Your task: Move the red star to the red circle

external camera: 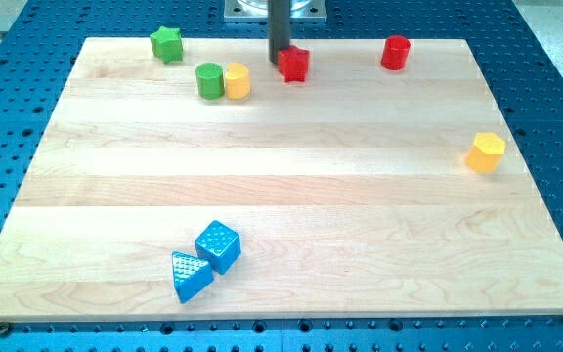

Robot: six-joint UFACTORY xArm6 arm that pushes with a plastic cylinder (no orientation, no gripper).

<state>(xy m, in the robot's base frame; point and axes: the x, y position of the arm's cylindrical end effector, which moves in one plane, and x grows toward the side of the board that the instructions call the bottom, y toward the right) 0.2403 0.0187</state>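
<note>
The red star (pixel 295 65) lies near the view's top, a little right of the middle. The red circle (pixel 395 53), a short red cylinder, stands further to the view's right along the top edge, well apart from the star. My tip (pixel 279 59) is at the end of the dark rod, touching or almost touching the star's left side.
A green circle (pixel 209 80) and a yellow heart (pixel 237 81) stand side by side left of the star. A green star (pixel 166 44) is at the top left. A yellow hexagon (pixel 486 152) is at the right edge. A blue cube (pixel 217 244) and a blue triangle (pixel 190 276) lie at the bottom.
</note>
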